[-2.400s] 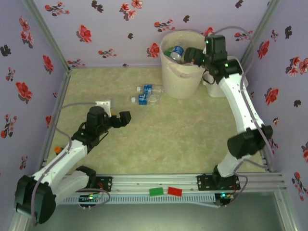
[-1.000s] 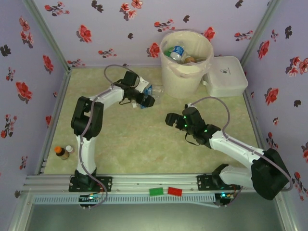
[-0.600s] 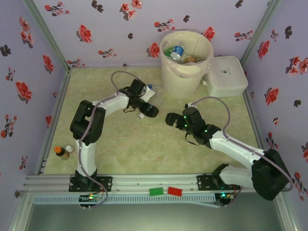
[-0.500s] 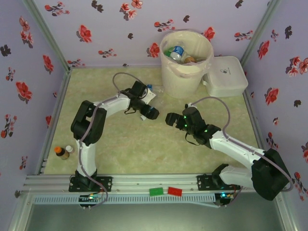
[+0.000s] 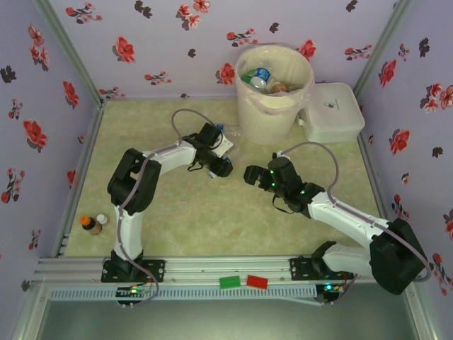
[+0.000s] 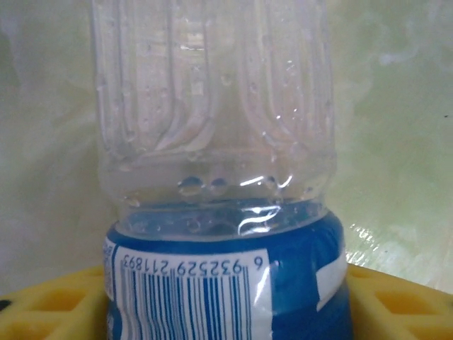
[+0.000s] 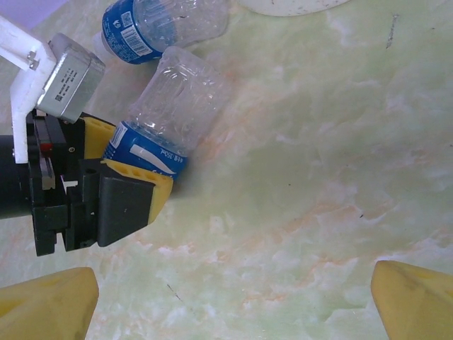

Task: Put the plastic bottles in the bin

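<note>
2 bottles: I see held bottle (image 7: 173,92) just beside loose bottle (image 7: 156,25).
Left gripper (image 7: 131,159): clenched on held bottle.
Right gripper (image 7: 233,301): released, jaws wide.

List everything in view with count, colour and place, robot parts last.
table: one, pale green marbled, centre.
bin: one, cream-white, pinkish liner, far side.
bottles in bin: several, clear, blue, green; count unclear.
loose bottle: one, clear, blue label, by bin.
gripped bottle: one, clear, blue label, in left gripper.
lidded box: one, white, right of bin.
small bottles: two, one orange-capped, near-left edge.
tags: two, green, red, front rail.
left gripper: one, yellow pads, shut on gripped bottle.
right gripper: one, yellow fingers, open, mid-table.
</note>
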